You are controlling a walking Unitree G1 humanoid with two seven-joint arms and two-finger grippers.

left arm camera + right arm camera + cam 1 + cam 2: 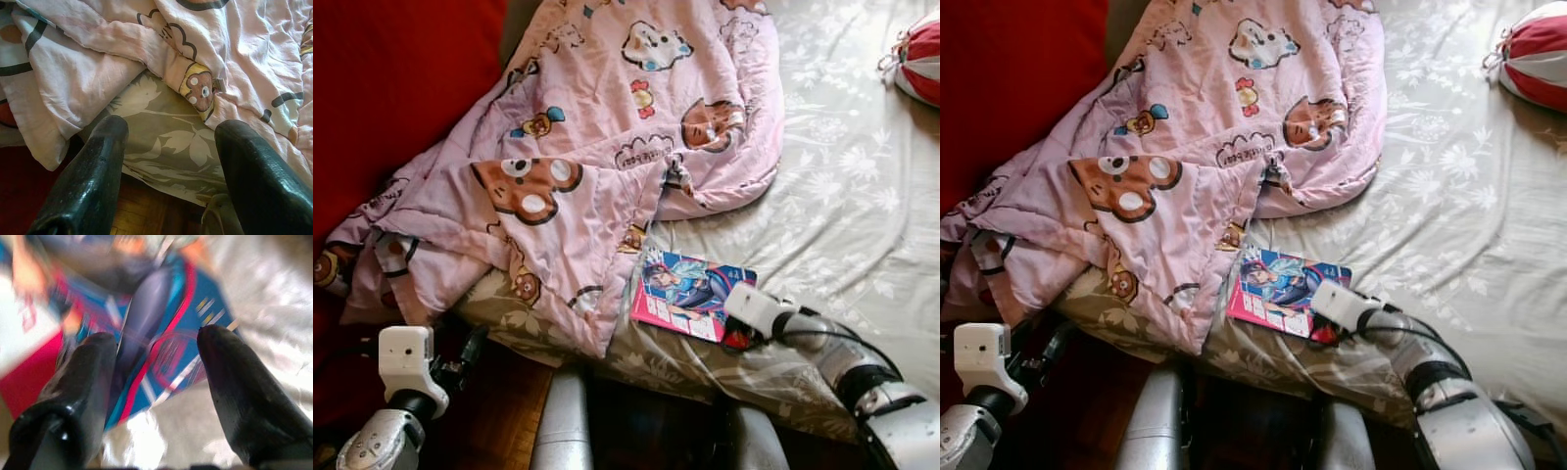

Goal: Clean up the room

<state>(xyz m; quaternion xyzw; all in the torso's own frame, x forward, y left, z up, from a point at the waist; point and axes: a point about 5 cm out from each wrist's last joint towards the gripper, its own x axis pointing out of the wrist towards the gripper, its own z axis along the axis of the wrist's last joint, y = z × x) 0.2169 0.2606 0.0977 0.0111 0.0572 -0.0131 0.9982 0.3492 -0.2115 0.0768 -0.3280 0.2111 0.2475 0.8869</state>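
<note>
The right end effector (154, 340) hangs open over the comic book (690, 294), which lies on the bed (842, 206) beside the pink blanket (597, 137). The left end effector (168, 127), also open, is by the bed edge; its wrist view shows the blanket's fold close.

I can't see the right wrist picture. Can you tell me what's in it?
The right gripper is open, its two black fingers spread just over a colourful book with a cartoon cover, lying on the pale flowery bedsheet. The picture is blurry.
</note>
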